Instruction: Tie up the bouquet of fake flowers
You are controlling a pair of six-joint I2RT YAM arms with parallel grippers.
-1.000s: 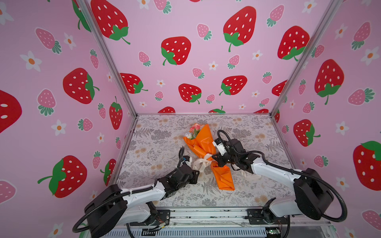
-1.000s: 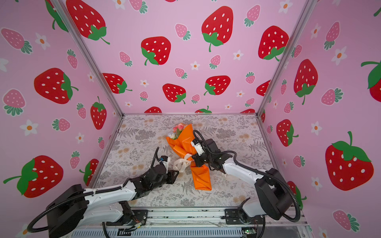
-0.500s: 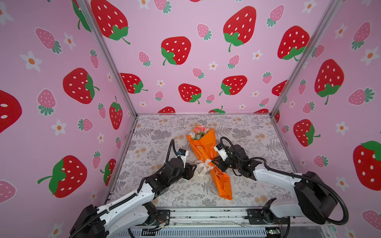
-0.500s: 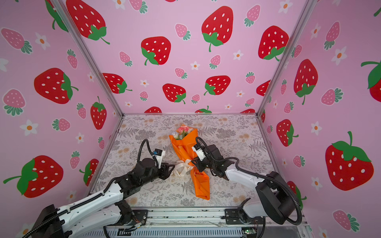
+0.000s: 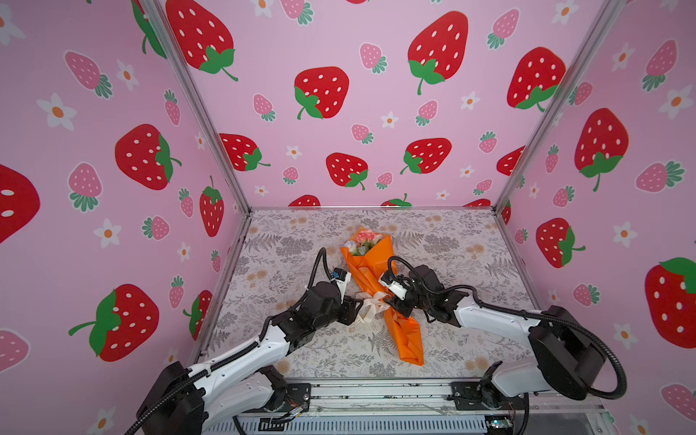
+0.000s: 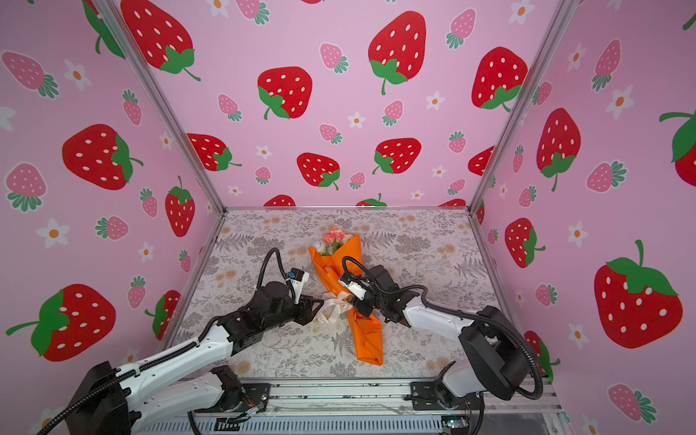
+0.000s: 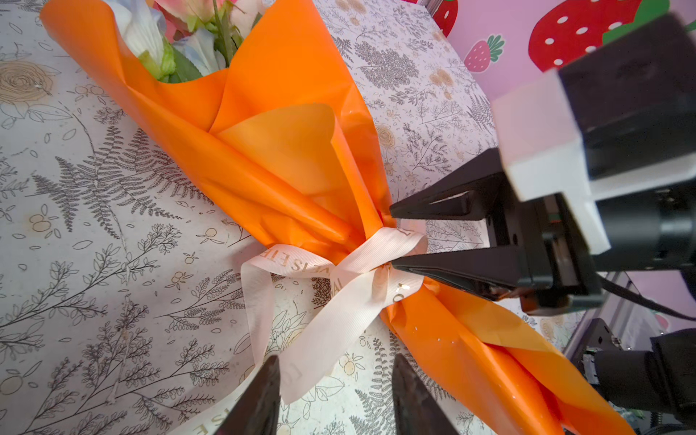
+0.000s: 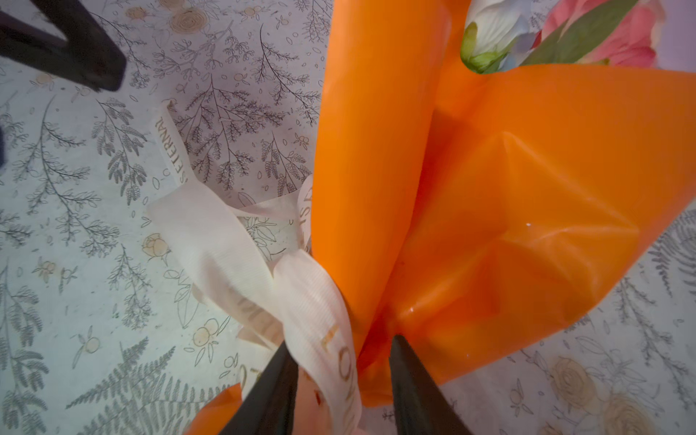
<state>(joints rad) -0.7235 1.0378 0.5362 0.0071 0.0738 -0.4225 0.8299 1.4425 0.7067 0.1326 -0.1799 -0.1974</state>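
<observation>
The right gripper (image 7: 391, 240) has parted its fingers astride the cream printed ribbon (image 7: 339, 297) binding the pink-white fake-flower bouquet (image 7: 196, 41); the left gripper (image 7: 335, 371), fingers spread, sits beside it.

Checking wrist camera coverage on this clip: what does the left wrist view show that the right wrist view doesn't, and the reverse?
Only the left wrist view: the right gripper seen from outside, its jaws open on either side of the cream ribbon where it is tied.
Only the right wrist view: the ribbon's printed free end, lying on the table cover.
Both: the ribbon cinched around the orange wrapping paper, with the bouquet of fake flowers showing at its open end.
</observation>
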